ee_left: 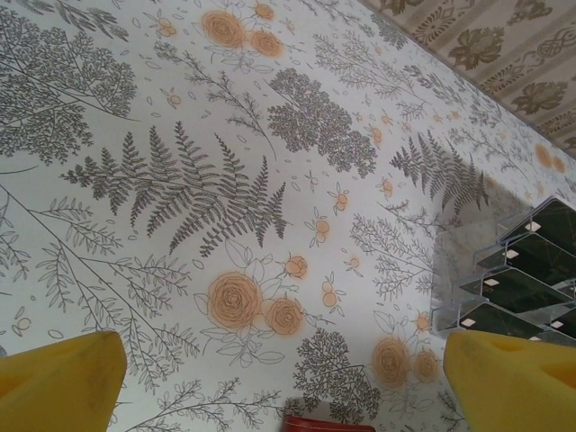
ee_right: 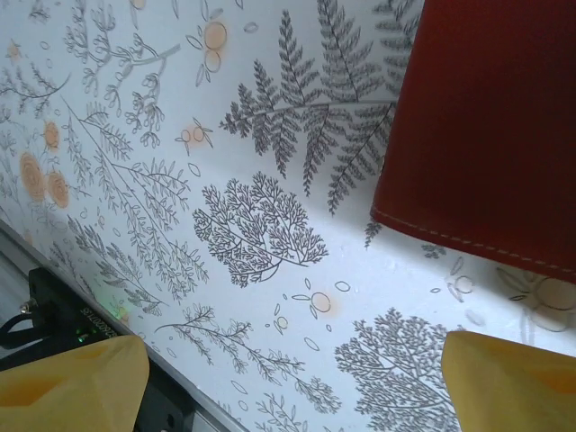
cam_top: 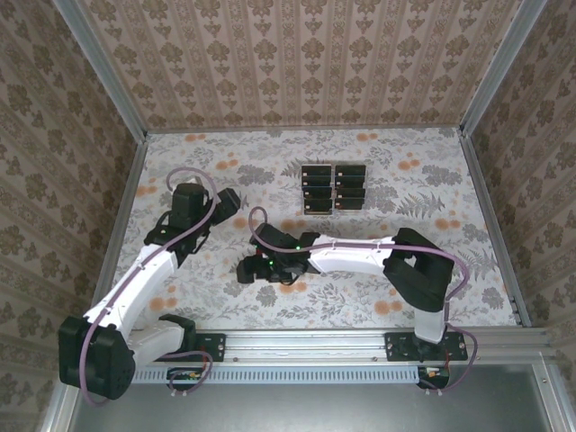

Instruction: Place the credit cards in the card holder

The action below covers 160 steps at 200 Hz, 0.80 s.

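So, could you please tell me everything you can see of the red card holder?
The card holder is dark red and leather-like, with pale stitching along its near edge. It lies flat on the floral table ahead of the right claw, whose open fingers are clear of it. Nothing but the table touches the part in view.

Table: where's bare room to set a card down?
Free: the table's right side, between the cards and the right wall; also the far-left corner beyond the left gripper. Crowded: centre-left, where the right gripper hovers by the wallet.
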Tool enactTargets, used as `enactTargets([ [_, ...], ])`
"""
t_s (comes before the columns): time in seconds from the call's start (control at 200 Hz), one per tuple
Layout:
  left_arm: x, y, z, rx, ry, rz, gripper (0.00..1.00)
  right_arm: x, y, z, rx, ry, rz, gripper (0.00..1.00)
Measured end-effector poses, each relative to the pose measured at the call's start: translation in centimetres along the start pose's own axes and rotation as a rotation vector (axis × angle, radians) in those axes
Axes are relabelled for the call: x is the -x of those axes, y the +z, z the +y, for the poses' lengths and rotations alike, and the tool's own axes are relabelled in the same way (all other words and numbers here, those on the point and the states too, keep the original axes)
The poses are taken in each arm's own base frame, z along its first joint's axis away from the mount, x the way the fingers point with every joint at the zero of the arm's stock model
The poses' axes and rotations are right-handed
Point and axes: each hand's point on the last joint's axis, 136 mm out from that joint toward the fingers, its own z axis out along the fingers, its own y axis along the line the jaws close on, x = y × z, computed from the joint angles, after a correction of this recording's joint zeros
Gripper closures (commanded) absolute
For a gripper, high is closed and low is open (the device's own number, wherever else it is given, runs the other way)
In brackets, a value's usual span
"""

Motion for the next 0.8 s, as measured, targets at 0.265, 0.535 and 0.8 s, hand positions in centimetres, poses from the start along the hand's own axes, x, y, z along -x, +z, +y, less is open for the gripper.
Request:
enactTargets([
  [0.265, 0.1, -0.2, 3.1, 0.108, -0.127, 0.011, 0.00, 3.9, -4.2, -5.5, -0.245, -0.081, -0.074, 0.26],
  [0.535, -0.9, -0.1, 4.1, 0.141, -0.146, 0.064, 0.00, 7.9, -3.4, -5.9, -0.399, -0.178, -0.098, 0.44],
  [0.8, -1.9, 0.3, 4.3, 0.149, -0.131, 0.109, 0.00, 7.8, -1.2, -7.0, -0.467, -0.189, -0.040, 0.47],
])
